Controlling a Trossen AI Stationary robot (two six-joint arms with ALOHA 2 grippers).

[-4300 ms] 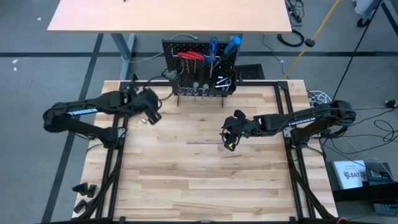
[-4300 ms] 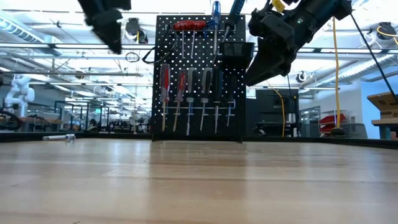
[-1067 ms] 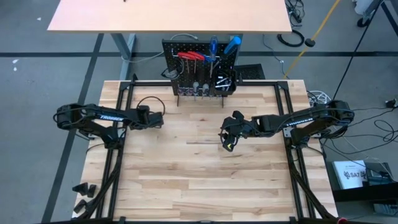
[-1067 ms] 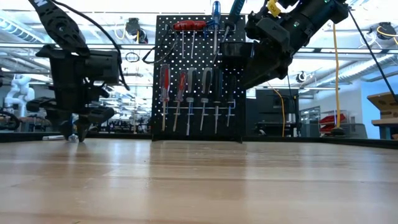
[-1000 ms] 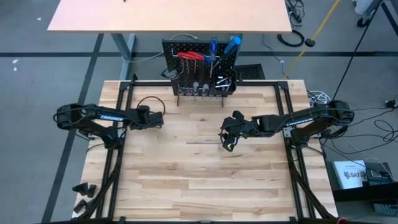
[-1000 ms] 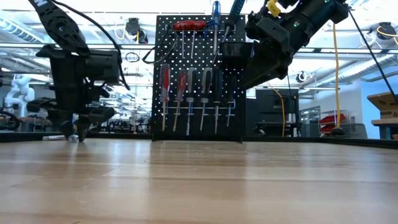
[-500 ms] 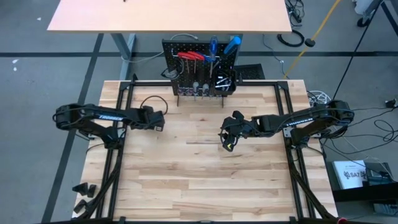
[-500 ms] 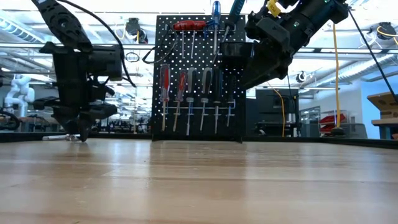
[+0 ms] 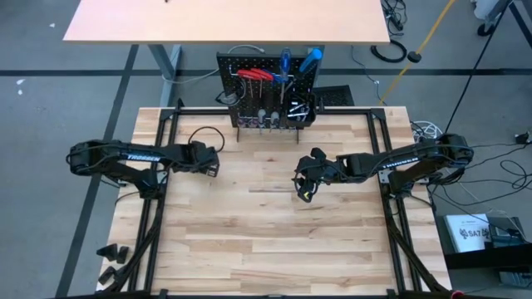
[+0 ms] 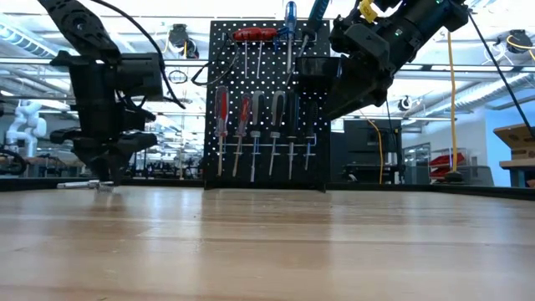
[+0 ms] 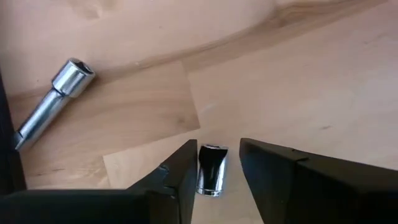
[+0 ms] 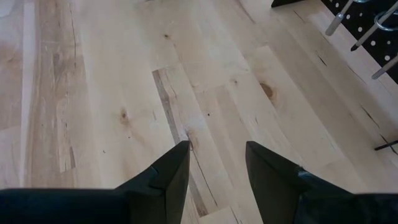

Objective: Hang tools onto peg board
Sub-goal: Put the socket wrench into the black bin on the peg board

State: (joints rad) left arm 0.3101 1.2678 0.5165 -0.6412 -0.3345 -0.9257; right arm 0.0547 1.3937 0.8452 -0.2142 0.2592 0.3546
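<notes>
High view: peg board [image 9: 268, 95] upright at surface [image 9: 266, 241] far edge, tools hung | Left wrist view: left claw [image 11: 214, 163] fingers apart around small silver socket [image 11: 211, 169]; longer socket piece [image 11: 53, 101] nearby | Right wrist view: right claw [image 12: 216, 163] apart, empty.

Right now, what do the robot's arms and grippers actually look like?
Both arms are dark, slim and jointed, with white lettering along them. The left gripper and right gripper each have two flat black fingers. A black cable loops above the left arm; yellow accents mark the right arm.
</notes>
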